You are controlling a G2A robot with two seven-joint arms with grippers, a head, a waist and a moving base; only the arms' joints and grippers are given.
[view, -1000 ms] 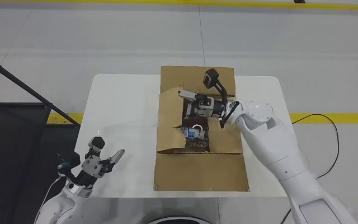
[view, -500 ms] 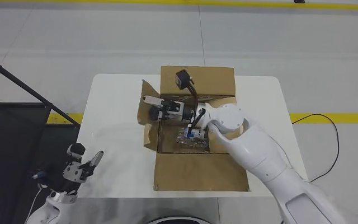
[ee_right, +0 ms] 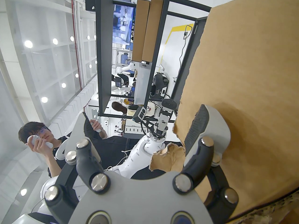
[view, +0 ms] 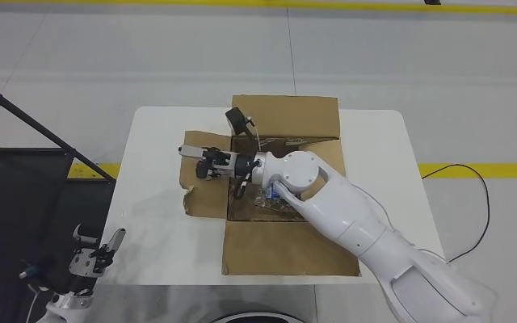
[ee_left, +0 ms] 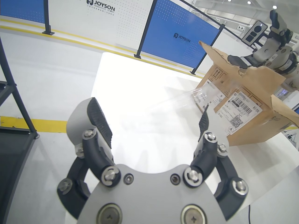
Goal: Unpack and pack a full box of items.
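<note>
Unpacking is barely begun: the spread right claw [view: 195, 160] touches the torn flap [view: 207, 196] beneath it, with the packaged items [view: 279, 199] behind it unremoved.

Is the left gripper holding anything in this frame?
No, the left gripper is open, and only the white table shows between its jaws.

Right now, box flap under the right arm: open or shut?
Open: the flap is folded outward over the table, right end effector against it.
</note>
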